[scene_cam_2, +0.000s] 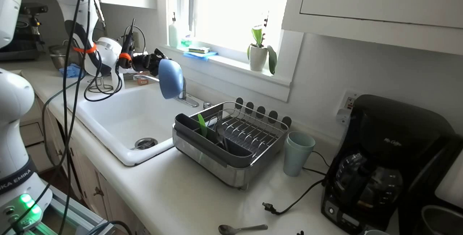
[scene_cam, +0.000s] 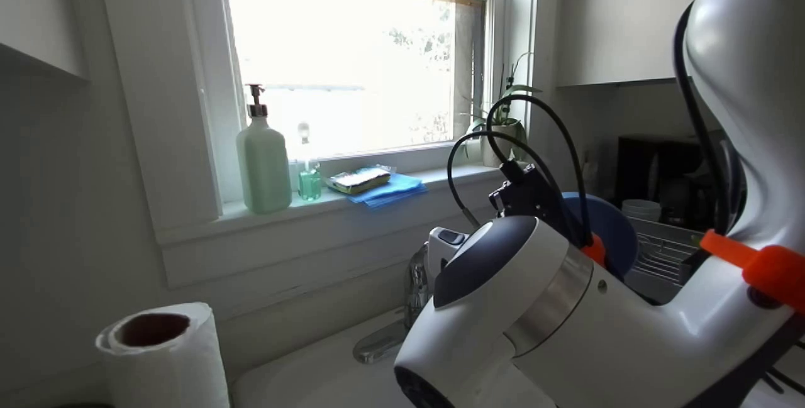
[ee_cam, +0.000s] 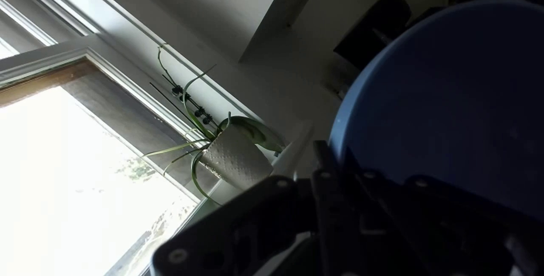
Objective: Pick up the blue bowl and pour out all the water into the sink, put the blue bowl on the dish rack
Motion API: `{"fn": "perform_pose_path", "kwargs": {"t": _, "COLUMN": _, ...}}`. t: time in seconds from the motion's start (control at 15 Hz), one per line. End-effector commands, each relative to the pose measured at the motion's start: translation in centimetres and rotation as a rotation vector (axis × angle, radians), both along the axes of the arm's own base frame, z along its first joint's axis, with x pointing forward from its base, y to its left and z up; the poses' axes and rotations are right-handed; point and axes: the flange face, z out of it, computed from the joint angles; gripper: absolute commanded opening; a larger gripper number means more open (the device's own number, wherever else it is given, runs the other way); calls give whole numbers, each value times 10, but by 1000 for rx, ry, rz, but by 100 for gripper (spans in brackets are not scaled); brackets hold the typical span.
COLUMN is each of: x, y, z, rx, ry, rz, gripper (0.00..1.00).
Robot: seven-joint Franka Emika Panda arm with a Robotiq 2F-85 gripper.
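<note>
Pinches the blue bowl [scene_cam_2: 171, 79] by its rim in the gripper [ee_cam: 335, 152]. Holds it aloft over the sink [scene_cam_2: 115, 115] in an exterior view, turned on its side and apart from the dish rack [scene_cam_2: 206, 162], with its hollow showing in the wrist view.

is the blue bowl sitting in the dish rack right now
No, in an exterior view the blue bowl is tipped on its side in the pincer, apart from the dish rack.
</note>
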Motion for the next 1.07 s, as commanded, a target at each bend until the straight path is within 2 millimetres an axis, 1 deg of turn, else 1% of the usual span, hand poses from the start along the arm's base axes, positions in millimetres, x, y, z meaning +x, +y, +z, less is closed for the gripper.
{"fn": "perform_pose_path", "kwargs": {"t": 0.0, "x": 5, "y": -10, "z": 3, "rx": 88, "ry": -3, "rz": -14, "gripper": 1}}
{"fn": "perform_pose_path", "kwargs": {"t": 0.07, "x": 7, "y": -14, "z": 3, "rx": 133, "ry": -3, "rz": -22, "gripper": 1}}
{"fn": "perform_pose_path", "kwargs": {"t": 0.47, "x": 23, "y": -48, "z": -3, "rx": 437, "ry": 20, "rz": -78, "gripper": 1}}
{"fn": "perform_pose_path", "kwargs": {"t": 0.67, "x": 30, "y": -57, "z": -1, "rx": 594, "ry": -3, "rz": -104, "gripper": 1}}
{"fn": "perform_pose_path", "kwargs": {"t": 0.73, "x": 28, "y": -55, "z": -13, "rx": 500, "ry": 9, "rz": -87, "gripper": 5}}
{"fn": "perform_pose_path", "kwargs": {"t": 0.87, "x": 31, "y": -59, "z": -10, "rx": 553, "ry": -5, "rz": -96, "gripper": 5}}
{"fn": "perform_pose_path", "kwargs": {"t": 1.0, "x": 31, "y": -58, "z": -8, "rx": 562, "ry": -9, "rz": -98, "gripper": 5}}
